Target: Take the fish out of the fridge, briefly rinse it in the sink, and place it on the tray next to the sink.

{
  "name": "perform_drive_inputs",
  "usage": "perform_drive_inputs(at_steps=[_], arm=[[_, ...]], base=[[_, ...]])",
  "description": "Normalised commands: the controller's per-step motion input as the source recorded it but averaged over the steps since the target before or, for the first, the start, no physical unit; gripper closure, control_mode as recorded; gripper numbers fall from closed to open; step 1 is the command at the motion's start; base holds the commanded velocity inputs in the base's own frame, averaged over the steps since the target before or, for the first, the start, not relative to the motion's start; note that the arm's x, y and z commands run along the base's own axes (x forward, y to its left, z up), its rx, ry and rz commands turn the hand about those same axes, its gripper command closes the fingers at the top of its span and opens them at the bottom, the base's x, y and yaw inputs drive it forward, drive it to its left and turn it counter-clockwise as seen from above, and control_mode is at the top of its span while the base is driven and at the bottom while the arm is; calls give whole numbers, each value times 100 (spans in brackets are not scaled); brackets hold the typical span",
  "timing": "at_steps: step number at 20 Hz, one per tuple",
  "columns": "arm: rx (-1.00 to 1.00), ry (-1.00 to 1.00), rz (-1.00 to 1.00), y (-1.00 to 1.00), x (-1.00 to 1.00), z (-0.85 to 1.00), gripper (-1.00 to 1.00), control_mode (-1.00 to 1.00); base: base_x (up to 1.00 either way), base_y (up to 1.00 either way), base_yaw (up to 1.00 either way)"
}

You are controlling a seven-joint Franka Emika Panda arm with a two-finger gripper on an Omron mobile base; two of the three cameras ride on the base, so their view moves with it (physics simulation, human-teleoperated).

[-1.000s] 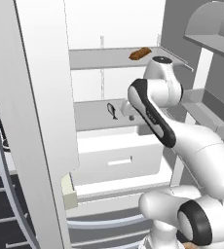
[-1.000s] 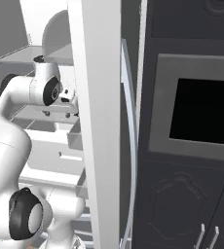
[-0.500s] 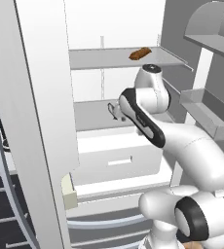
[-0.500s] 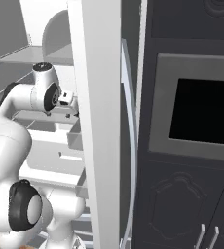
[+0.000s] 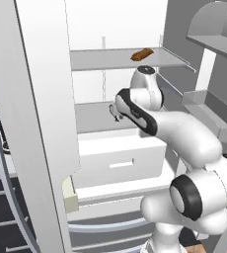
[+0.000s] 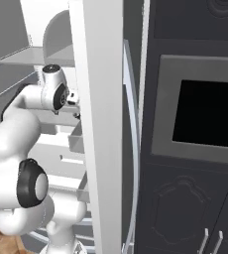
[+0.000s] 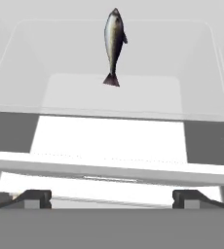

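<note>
The fish (image 7: 114, 39) is small and dark grey with a pale belly. It lies on the grey middle shelf (image 7: 21, 131) of the open white fridge (image 5: 46, 99), tail toward me. In the hand view my gripper (image 7: 111, 197) is open wide, both fingertips (image 7: 33, 197) low and well short of the fish, with nothing between them. In the left base view my arm reaches in over the shelf, and a dark bit of the fish (image 5: 113, 111) shows just left of the hand. The sink and the tray are out of view.
A brown loaf-like lump (image 5: 141, 54) lies on the upper shelf. Below the fish's shelf sits a white drawer (image 5: 120, 158) with a slot handle. Grey door bins (image 5: 209, 113) stand at the right. The fridge's open white door stands beside a dark oven cabinet (image 6: 205, 114).
My arm has swung left and deeper into the fridge, bringing the hand close to the fish. The jaws have stayed about as wide open. The fish has not moved.
</note>
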Motion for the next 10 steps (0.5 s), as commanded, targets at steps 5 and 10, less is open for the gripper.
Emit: perform_drive_inputs(at_steps=[5,10], arm=[[0,-10,0,0,18,-35,-100,-100],[1,-7,0,0,38,-8,-100,-100]], base=[[0,0,0],[0,0,0]])
